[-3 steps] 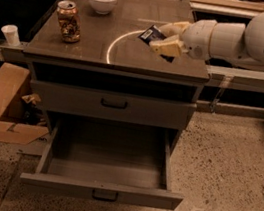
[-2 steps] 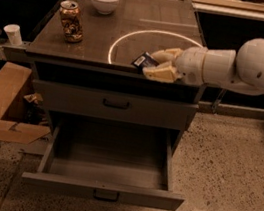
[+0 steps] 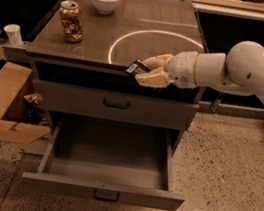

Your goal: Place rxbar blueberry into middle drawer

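A: Over the past second the cream two-finger gripper (image 3: 147, 72) has come forward and down, from inside the thin white ring (image 3: 158, 31) to the front edge of the surface. It brought the small navy-wrapped rxbar blueberry (image 3: 136, 68) with it.
B: Nearest the camera?
A: The wide grey metal middle drawer (image 3: 102, 190), pulled out, with a dark bar handle on its front. Directly above it is the closed grey handled drawer (image 3: 115, 105).
B: Jaws?
A: Pinched narrowly on the bar's right end. The bar juts left over the front lip of the brown cabinet surface (image 3: 81, 50). It is above the open drawer, not in it.
B: Further back?
A: The patterned brown-gold can (image 3: 71, 20) stands upright at left. The white round bowl (image 3: 104, 0) sits beyond it, near the rear edge.
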`<act>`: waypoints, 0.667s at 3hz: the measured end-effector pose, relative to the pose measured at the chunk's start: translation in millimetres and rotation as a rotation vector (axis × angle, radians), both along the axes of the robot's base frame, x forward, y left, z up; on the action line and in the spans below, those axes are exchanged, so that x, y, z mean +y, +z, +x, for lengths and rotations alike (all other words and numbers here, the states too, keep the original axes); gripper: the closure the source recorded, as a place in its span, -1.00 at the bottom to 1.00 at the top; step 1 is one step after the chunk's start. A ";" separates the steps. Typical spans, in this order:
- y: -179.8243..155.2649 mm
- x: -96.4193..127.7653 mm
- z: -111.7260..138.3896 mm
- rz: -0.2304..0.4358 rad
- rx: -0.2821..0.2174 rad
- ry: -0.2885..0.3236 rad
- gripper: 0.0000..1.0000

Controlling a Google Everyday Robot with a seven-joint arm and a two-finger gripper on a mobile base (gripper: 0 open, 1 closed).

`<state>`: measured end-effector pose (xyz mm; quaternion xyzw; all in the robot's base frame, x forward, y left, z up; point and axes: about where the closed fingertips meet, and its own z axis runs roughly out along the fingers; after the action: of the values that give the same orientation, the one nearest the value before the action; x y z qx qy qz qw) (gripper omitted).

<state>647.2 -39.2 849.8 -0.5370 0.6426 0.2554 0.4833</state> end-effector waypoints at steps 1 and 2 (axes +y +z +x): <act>0.0 0.0 0.0 0.000 0.000 0.000 1.00; -20.6 -5.8 -20.9 -0.010 0.028 -0.010 1.00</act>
<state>626.4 -45.0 829.1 -0.5323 0.6534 0.2573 0.4729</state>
